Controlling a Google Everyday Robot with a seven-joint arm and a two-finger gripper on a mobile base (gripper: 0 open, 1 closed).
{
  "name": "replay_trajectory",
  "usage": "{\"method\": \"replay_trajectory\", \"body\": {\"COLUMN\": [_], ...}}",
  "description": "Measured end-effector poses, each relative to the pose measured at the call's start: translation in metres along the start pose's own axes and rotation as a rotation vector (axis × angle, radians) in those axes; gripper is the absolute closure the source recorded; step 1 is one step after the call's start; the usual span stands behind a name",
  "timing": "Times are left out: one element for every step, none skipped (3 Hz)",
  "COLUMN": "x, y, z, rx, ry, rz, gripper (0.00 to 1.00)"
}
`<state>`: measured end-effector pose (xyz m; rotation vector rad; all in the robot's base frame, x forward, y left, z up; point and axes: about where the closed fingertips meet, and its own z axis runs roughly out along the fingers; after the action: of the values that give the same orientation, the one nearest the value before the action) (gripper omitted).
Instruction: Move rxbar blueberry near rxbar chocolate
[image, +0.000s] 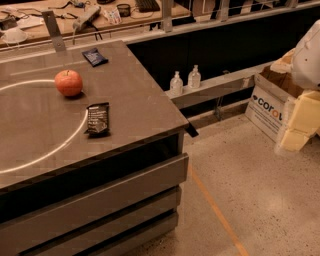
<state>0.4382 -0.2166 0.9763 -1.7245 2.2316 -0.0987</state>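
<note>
The rxbar blueberry (94, 57), a small dark navy wrapper, lies flat near the far edge of the grey table (140, 100). The rxbar chocolate (98, 119), a black wrapper with white lettering, lies flat nearer the front of the table, well apart from the blue bar. A red apple (68, 82) sits between them, a little to the left. My gripper (299, 125), cream-yellow below the white arm (307, 52), hangs at the right edge of the view, over the floor and far to the right of the table and both bars.
A cardboard box (265, 111) stands on the floor behind the gripper. Two clear bottles (185, 80) stand on a low ledge right of the table. A desk with cables and a keyboard (100, 15) runs behind the table. An orange line (215, 210) crosses the floor.
</note>
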Motion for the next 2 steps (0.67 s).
{"method": "replay_trajectory", "body": {"x": [0.0,-0.0066], "y": [0.0,-0.0014], "z": [0.0,-0.001], "rx": [0.0,0.011], "ry": [0.0,-0.032], "rz": [0.0,0.002], "gripper": [0.0,0.0]}}
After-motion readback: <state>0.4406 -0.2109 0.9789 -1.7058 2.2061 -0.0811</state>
